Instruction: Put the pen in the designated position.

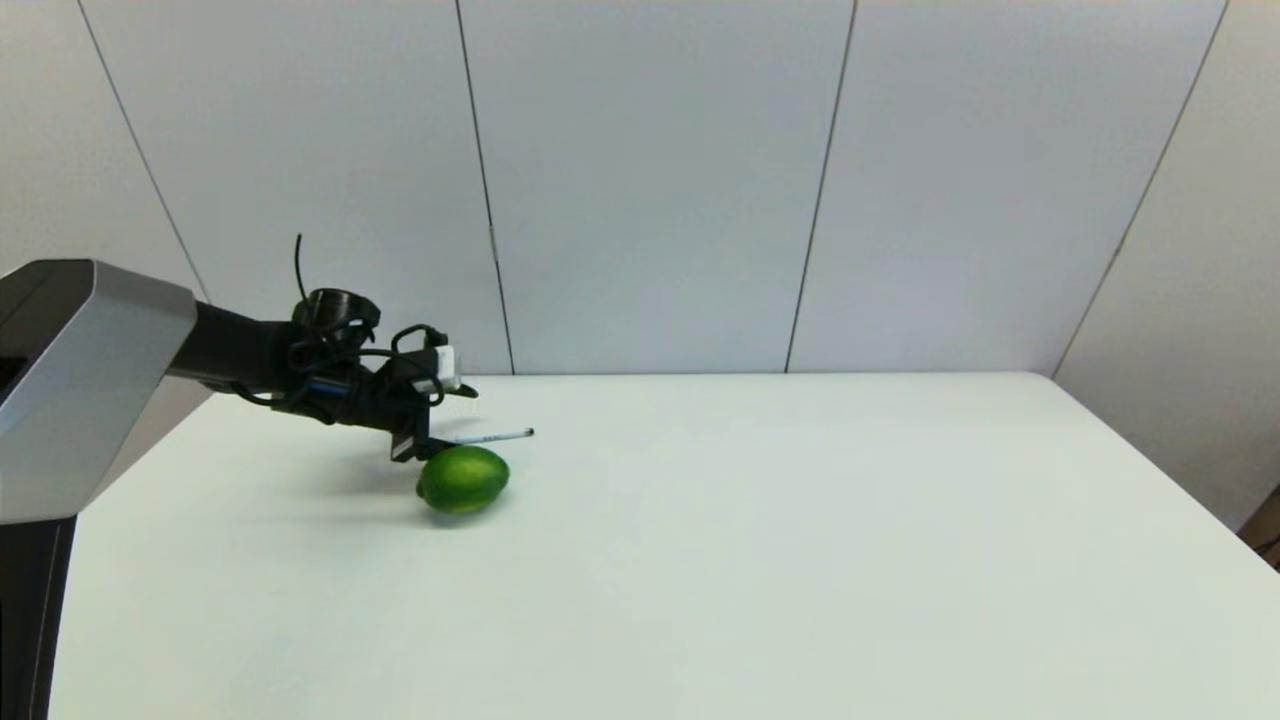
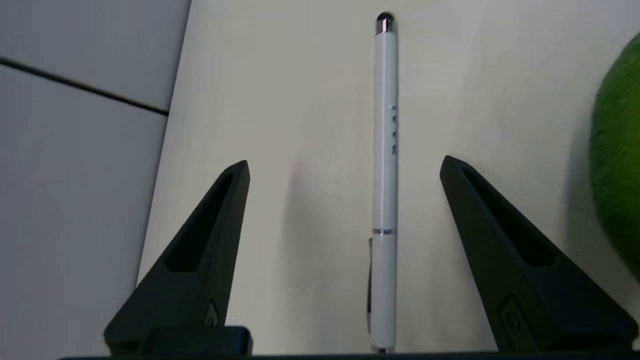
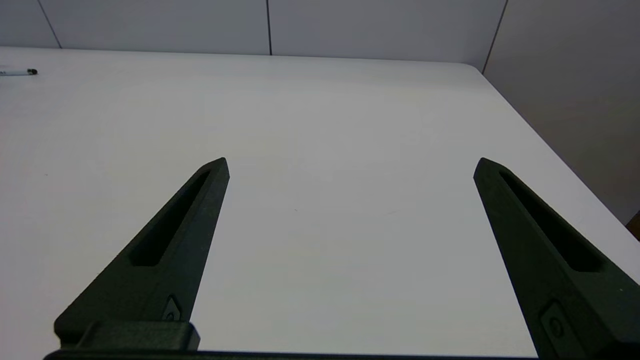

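Head view, left to right. The left arm enters from the left edge of the frame and reaches over the far-left part of the white table (image 1: pixel 800 560). Its left gripper (image 1: pixel 432 440) sits low over the surface, just behind the lime (image 1: pixel 463 479). The pen (image 1: pixel 497 436), thin and white with a black tip, lies flat on the table just beyond the lime, its tip pointing toward the robot's right and its other end under the gripper.

Left wrist view. The left gripper (image 2: pixel 344 167) has its 2 black fingers (image 2: pixel 202 250) spread wide, grasping nothing. The pen (image 2: pixel 385 165) lies lengthwise between them, nearer one finger than the other and touching neither. Tiny dark print marks its barrel, a thin silver ring circles it near the clip end, and its black tip points away from the gripper. The lime (image 2: pixel 617 165) lies beside the outer face of one finger.

Right wrist view. The right gripper (image 3: pixel 351 167) is held above bare tabletop on the robot's right side, well apart from the pen (image 3: pixel 20 72). Its 2 fingers are released and wide apart, holding nothing.
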